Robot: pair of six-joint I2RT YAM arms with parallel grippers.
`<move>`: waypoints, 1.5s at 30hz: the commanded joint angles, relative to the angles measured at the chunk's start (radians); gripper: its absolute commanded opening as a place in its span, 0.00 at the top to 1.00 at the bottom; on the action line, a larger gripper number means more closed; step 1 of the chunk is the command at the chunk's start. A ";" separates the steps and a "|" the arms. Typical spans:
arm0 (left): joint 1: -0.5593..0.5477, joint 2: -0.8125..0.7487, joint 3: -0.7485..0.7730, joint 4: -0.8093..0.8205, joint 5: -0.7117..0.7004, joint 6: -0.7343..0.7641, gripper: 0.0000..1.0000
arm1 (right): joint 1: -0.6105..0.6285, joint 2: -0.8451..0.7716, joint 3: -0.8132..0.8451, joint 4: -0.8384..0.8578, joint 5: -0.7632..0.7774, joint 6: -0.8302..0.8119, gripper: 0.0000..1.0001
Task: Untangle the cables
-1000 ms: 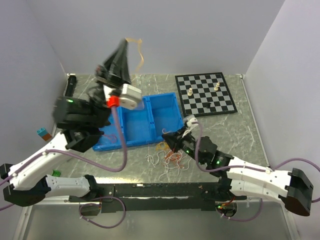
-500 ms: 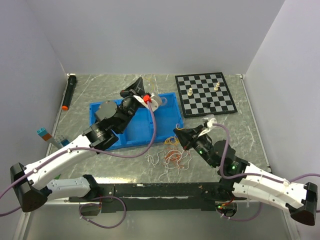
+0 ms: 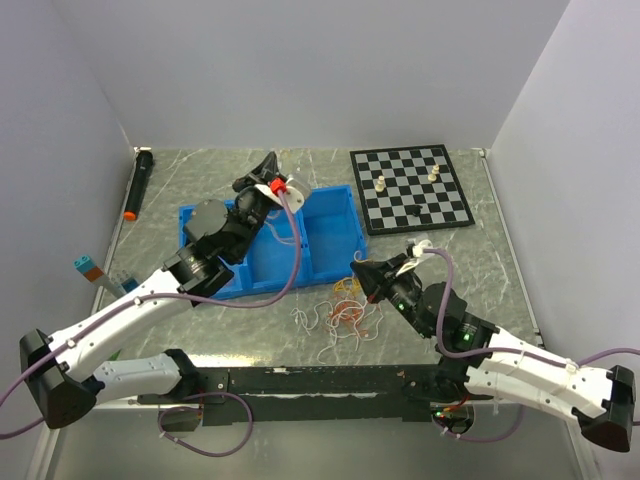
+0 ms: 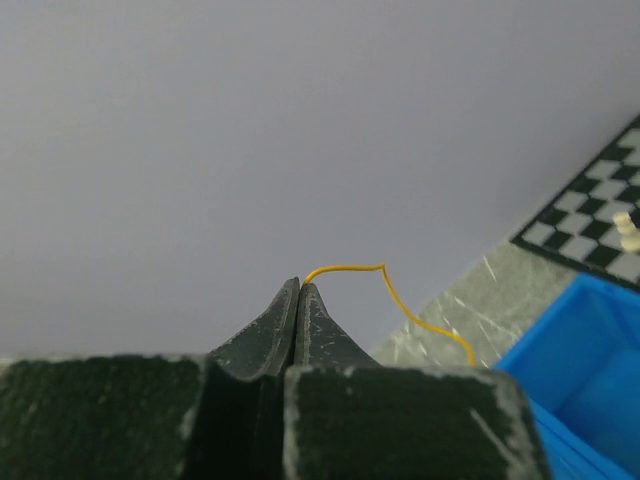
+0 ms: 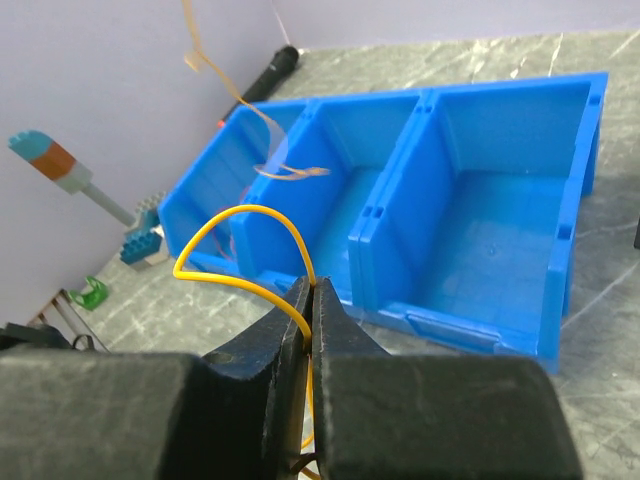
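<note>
A tangle of thin white, orange and red cables (image 3: 340, 315) lies on the table in front of the blue bin (image 3: 325, 191). My left gripper (image 3: 269, 160) is shut on one orange cable (image 4: 400, 298). It holds the cable over the bin's back edge, and the cable hangs down over the middle compartment. My right gripper (image 3: 357, 269) is well above the table at the tangle's right end, shut on a yellow-orange cable. That cable loops up from its tips (image 5: 235, 213). The right gripper's tips (image 5: 313, 284) face the bin's front wall (image 5: 470, 335).
A chessboard (image 3: 410, 187) with a few pieces lies at the back right. A black marker with an orange tip (image 3: 137, 183) lies at the back left. Small toy bricks (image 3: 88, 267) and a green piece (image 3: 112, 346) sit near the left wall.
My left arm came down from high above the table to the bin, carrying the orange cable. My right gripper drew back a little to the right with its cable.
</note>
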State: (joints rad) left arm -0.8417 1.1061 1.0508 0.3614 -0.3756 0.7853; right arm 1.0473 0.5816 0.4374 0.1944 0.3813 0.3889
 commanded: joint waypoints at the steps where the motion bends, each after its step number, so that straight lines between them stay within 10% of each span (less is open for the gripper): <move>1: 0.029 -0.034 -0.113 -0.139 0.012 -0.077 0.99 | 0.003 -0.005 0.011 0.008 0.014 0.011 0.92; 15: 0.121 0.070 -0.183 -0.170 0.047 -0.178 0.97 | 0.005 -0.063 0.017 -0.069 0.057 0.016 0.94; 21: 0.124 0.130 -0.062 -0.324 0.087 -0.273 0.31 | 0.003 0.003 0.044 -0.047 0.044 0.010 0.94; 27: 0.162 0.101 0.124 -0.487 0.135 -0.374 0.03 | 0.003 0.151 0.129 -0.040 0.042 -0.028 0.95; 40: 0.262 -0.140 0.351 -0.667 0.195 -0.544 0.03 | -0.099 0.932 0.756 -0.116 -0.156 -0.116 1.00; 43: 0.262 -0.153 0.360 -0.728 0.204 -0.543 0.03 | -0.105 1.060 0.871 -0.185 -0.176 -0.101 0.89; 45: 0.262 -0.160 0.357 -0.740 0.198 -0.546 0.03 | -0.107 1.103 0.900 -0.191 -0.196 -0.085 0.60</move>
State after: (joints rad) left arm -0.5797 0.9215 1.4075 -0.2867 -0.1982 0.2687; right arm 0.9482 1.6138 1.2522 0.0753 0.2382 0.3031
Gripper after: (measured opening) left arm 0.969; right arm 0.225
